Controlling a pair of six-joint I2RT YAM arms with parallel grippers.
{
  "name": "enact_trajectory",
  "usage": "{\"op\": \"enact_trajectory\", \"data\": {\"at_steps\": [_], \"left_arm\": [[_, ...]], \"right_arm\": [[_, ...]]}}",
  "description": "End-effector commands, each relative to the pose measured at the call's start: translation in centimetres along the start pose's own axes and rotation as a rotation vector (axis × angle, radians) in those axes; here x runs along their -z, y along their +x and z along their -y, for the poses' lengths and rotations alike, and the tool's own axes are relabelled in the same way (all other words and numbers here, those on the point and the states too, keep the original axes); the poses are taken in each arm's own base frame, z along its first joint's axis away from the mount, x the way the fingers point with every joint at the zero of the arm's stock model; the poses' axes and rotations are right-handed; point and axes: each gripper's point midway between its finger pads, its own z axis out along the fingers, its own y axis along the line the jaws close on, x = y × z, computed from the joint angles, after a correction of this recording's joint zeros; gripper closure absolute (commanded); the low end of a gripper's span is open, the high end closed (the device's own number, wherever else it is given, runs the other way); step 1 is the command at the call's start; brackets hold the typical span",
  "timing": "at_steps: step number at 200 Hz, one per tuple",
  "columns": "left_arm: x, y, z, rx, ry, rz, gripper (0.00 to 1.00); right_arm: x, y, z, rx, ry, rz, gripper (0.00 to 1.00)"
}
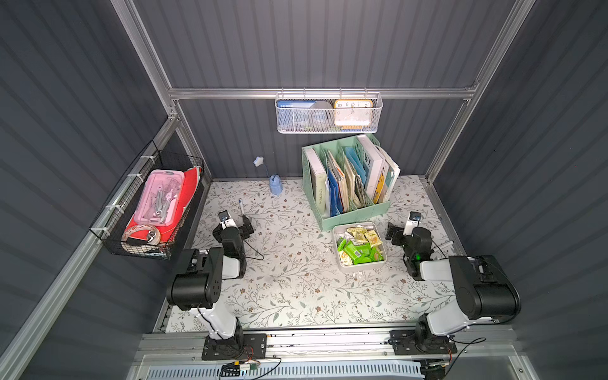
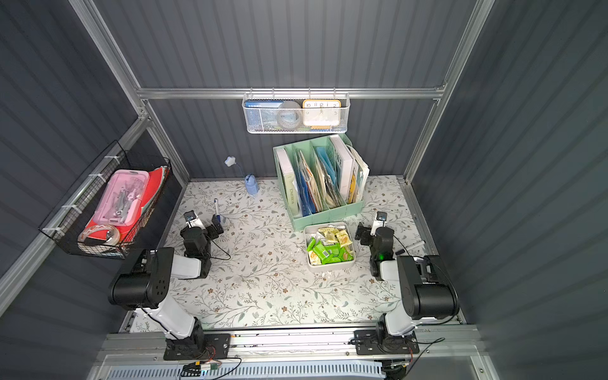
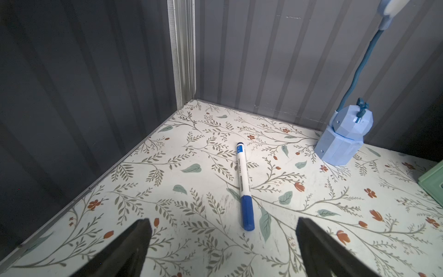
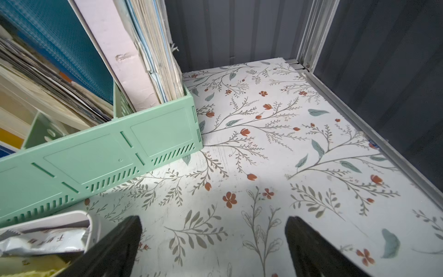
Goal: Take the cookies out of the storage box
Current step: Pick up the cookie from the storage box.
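The left fingers (image 3: pixel 134 244) stand wide apart with nothing between them, hanging low over the bench (image 3: pixel 191 239). A blue-capped white pen (image 3: pixel 244 184) lies flat on the bench just ahead of them, its cap end nearest the fingers and not touching them. Past the pen, by the back wall, stands a small light-blue lamp (image 3: pixel 342 141).

The right fingers (image 4: pixel 119 244) are also spread wide and empty over bare bench. One of them sits just beside a corner of the storage box (image 4: pixel 60 215), where a silvery packet of the cookies (image 4: pixel 43 239) shows inside the rim. Whether finger and box touch cannot be told.

In both top views the storage box (image 1: pixel 362 267) (image 2: pixel 332 268) rests on the bench between the two arms, much nearer the right one, directly in front of the mint-green file organiser (image 1: pixel 348 184). The cookies (image 1: pixel 360 246) (image 2: pixel 330 246) are heaped inside it, green packets toward the front and yellow ones toward the back. The left fingers (image 1: pixel 245 227) are well apart from the box, across the bench.
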Motion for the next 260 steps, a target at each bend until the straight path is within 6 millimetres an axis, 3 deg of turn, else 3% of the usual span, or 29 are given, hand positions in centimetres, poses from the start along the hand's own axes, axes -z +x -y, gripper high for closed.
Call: {"op": "enact_trajectory", "data": {"at_steps": [1,99,132,162,180,193,209,241,260], "left_arm": [[-0.1,-0.9,0.0,0.015,-0.001,0.029,0.0],[0.3,-1.4,0.5,0.01,0.033,0.047,0.0],[0.8,-3.7,0.2,0.012,0.003,0.031,0.0],[1.8,-7.9,-0.2,0.088,-0.035,0.039,0.0],[1.6,-9.3,-1.5,0.177,-0.154,-0.056,0.0],[1.6,-9.6,-1.8,0.198,-0.204,-0.148,0.0],[2.1,-9.6,-0.4,0.216,-0.136,-0.222,0.0],[4.2,-9.8,3.2,0.345,0.079,-0.285,0.01],[5.9,-8.6,5.6,0.513,0.192,-0.367,0.01]], "right_arm": [[0.1,0.0,0.0,-0.001,-0.007,0.007,0.01],[0.3,-0.2,0.0,0.003,-0.008,0.022,0.01],[2.3,-2.1,1.0,-0.022,0.046,0.087,0.01],[4.8,-4.4,0.0,-0.014,-0.003,0.101,0.01],[7.0,-6.3,1.3,-0.123,0.068,0.104,0.01],[8.6,-5.8,2.9,-0.283,0.169,0.019,0.01],[10.7,-5.3,2.9,-0.411,0.193,-0.097,0.01],[12.5,-4.1,-1.4,-0.458,-0.036,-0.241,0.06],[13.7,-3.0,-2.8,-0.444,-0.091,-0.357,0.09]]}}
